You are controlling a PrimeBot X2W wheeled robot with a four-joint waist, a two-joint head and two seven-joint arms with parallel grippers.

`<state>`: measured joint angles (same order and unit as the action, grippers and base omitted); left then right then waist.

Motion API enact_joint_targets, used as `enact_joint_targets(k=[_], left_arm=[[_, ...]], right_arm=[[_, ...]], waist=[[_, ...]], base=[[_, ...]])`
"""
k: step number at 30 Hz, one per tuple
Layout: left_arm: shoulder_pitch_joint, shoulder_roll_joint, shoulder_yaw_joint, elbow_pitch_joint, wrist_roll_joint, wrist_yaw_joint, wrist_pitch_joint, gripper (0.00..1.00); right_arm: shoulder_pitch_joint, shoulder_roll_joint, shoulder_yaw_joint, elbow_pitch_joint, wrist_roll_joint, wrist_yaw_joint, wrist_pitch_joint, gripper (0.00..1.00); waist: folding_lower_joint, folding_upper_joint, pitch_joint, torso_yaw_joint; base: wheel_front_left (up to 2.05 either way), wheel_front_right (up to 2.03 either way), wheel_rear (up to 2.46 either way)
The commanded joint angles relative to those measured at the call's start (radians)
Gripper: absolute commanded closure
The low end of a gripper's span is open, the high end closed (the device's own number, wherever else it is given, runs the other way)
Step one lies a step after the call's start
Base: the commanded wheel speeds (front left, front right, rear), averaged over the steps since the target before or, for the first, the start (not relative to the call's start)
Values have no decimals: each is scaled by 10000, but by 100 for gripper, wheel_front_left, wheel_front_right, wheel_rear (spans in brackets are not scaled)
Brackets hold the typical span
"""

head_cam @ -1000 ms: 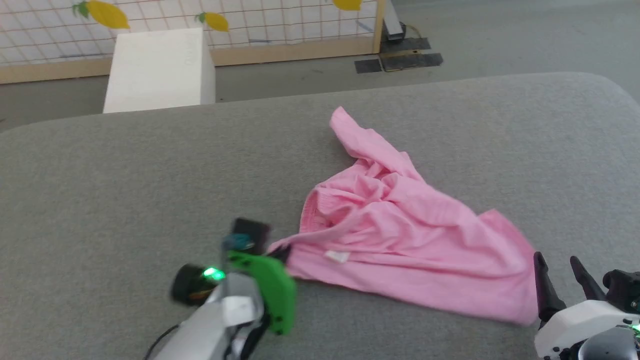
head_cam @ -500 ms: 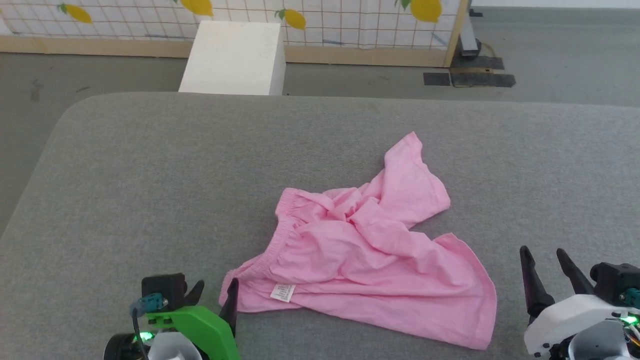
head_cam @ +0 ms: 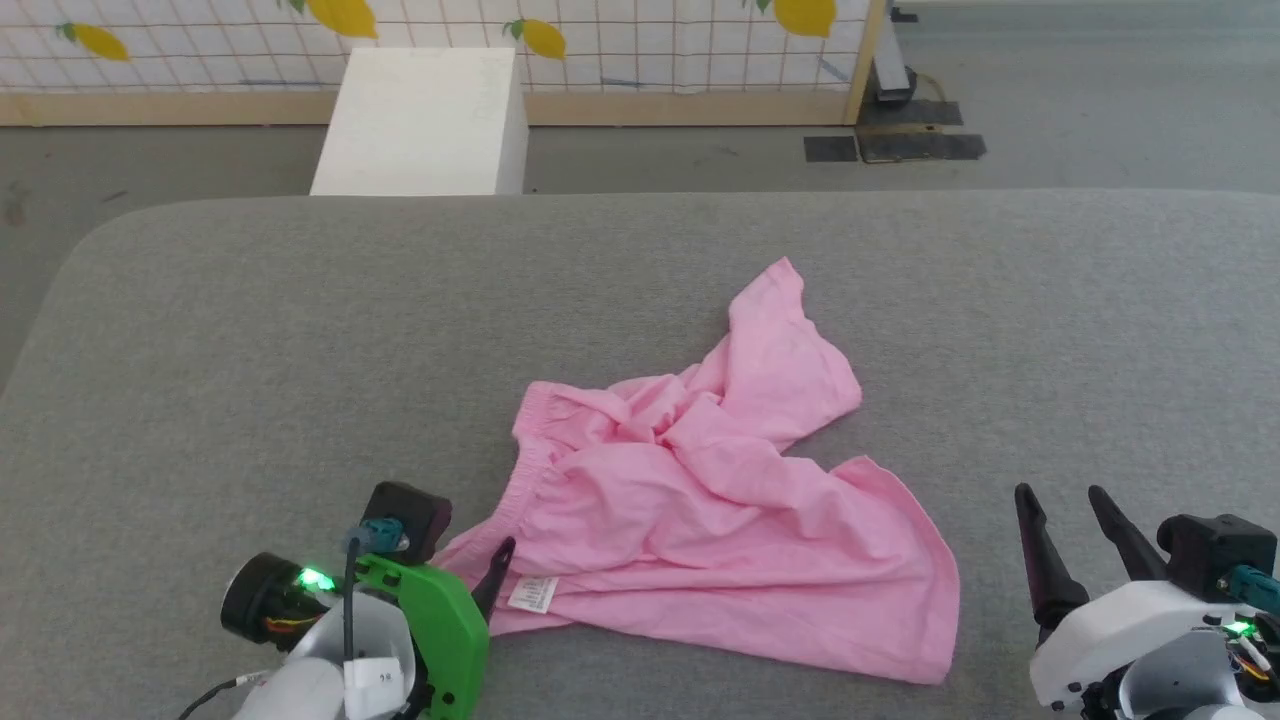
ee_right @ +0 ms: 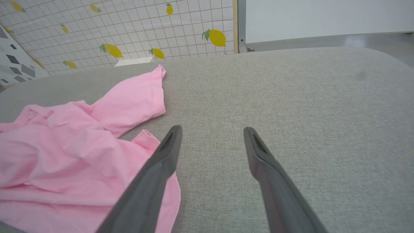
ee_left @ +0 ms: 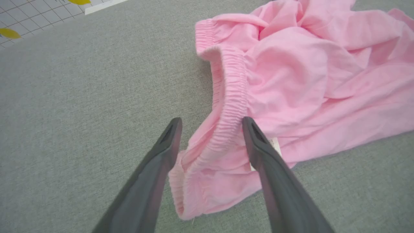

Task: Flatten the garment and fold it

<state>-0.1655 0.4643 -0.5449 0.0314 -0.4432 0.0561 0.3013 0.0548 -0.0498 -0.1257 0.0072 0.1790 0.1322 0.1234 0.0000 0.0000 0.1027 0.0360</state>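
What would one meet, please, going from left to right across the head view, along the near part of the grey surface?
left gripper, open astride the waistband corner → pink garment, crumpled → right gripper, open over bare surface

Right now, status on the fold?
Left gripper open, straddling the waistband. Right gripper open, apart from cloth. Pink garment crumpled, unfolded. White box on floor beyond, not obstructing.

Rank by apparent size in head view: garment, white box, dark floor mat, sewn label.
1. garment
2. white box, though it sits farther back
3. dark floor mat, farther still
4. sewn label, smallest by far
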Motion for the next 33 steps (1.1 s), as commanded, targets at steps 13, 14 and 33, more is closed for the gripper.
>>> enact_joint_targets(k=[13, 14, 33], left_arm=[[748, -33, 732, -480, -837, 818, 30, 100], [844, -130, 847, -549, -902, 957, -133, 100], [1080, -1055, 1064, -255, -1332, 1262, -1400, 100]], right_arm=[[440, -5, 288, -193, 170, -15, 387, 0], [510, -5, 348, -263, 175, -15, 466, 0], [1365, -5, 1994, -219, 173, -15, 4718, 3]], waist=[[0, 0, 174, -625], [0, 0, 207, -585], [0, 0, 731, 209]], base=[[0, 0, 0], [0, 0, 0], [0, 0, 0]])
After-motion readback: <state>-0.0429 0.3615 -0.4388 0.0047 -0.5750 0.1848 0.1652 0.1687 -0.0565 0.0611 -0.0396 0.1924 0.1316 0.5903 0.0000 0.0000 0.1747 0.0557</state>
